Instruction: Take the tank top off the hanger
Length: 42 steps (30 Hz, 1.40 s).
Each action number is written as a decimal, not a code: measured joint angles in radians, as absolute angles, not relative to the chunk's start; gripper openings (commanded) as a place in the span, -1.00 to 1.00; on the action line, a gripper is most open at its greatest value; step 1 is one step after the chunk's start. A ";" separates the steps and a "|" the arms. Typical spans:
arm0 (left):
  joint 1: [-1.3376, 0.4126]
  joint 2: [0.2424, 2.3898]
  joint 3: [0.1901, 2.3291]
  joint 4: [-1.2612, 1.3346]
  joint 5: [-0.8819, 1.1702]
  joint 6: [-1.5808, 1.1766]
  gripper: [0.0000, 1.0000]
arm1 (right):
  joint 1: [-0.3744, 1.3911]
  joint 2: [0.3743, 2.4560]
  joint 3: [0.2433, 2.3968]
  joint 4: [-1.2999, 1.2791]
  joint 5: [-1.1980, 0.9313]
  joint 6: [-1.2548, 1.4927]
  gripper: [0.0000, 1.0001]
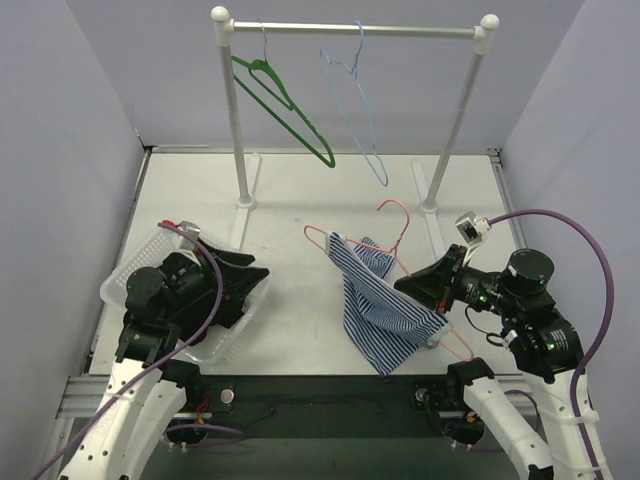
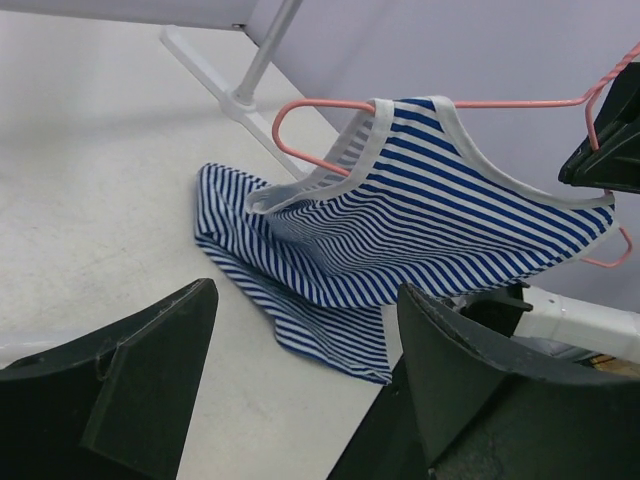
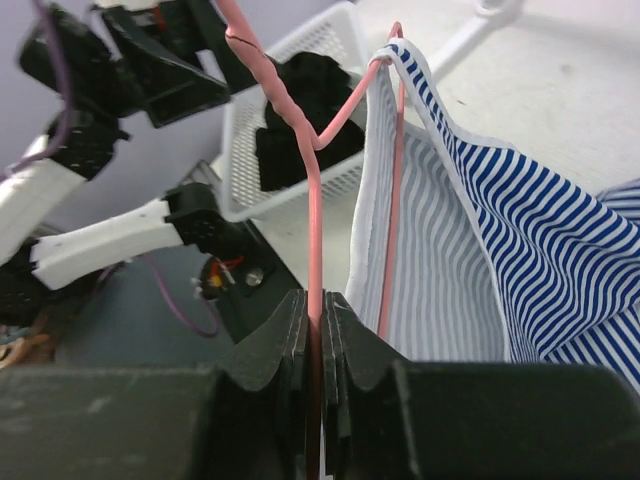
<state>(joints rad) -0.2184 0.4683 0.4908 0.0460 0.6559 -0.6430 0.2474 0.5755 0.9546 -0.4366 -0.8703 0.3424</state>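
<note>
Tank top [image 1: 385, 310] hangs on the pink hanger [image 1: 322, 233] just right of centre in the top view, its hem pooled on the table [image 1: 300, 195].

The right gripper [image 3: 318, 312] is pinched tight on the hanger's wire. The left gripper [image 1: 255, 285] stands wide with nothing between its jaws, at the lower left of the top view over the white basket [image 1: 125, 268], well apart from the cloth.

The step in hand looks like the left arm's reach for a strap. To do it well:
1. The right arm should hold the hanger firm and raised so the cloth hangs free.
2. The left jaws should close on the white-edged strap [image 2: 368, 135] where it crosses the hanger's shoulder, taking cloth only, not wire.
3. The strap should slide outward past the bent end of the hanger; pulling straight down would only catch it.

The garment is thin, soft knit with blue and white stripes and white binding at the neck and armholes. It drapes loosely and would likely bunch if grabbed low.
</note>
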 measured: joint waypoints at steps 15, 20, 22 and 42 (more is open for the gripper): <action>-0.582 0.688 0.646 0.216 0.563 -0.611 0.55 | 0.431 0.655 0.903 -0.159 -0.939 0.550 -1.00; -0.655 0.736 0.659 0.200 0.444 -0.550 0.51 | 0.514 0.669 0.902 -0.153 -0.886 0.546 -1.00; -0.666 0.736 0.659 0.183 0.395 -0.528 0.52 | 0.530 0.669 0.903 -0.154 -0.867 0.544 -1.00; -0.673 0.718 0.622 0.224 0.311 -0.497 0.40 | 0.572 0.659 0.903 -0.153 -0.816 0.549 -1.00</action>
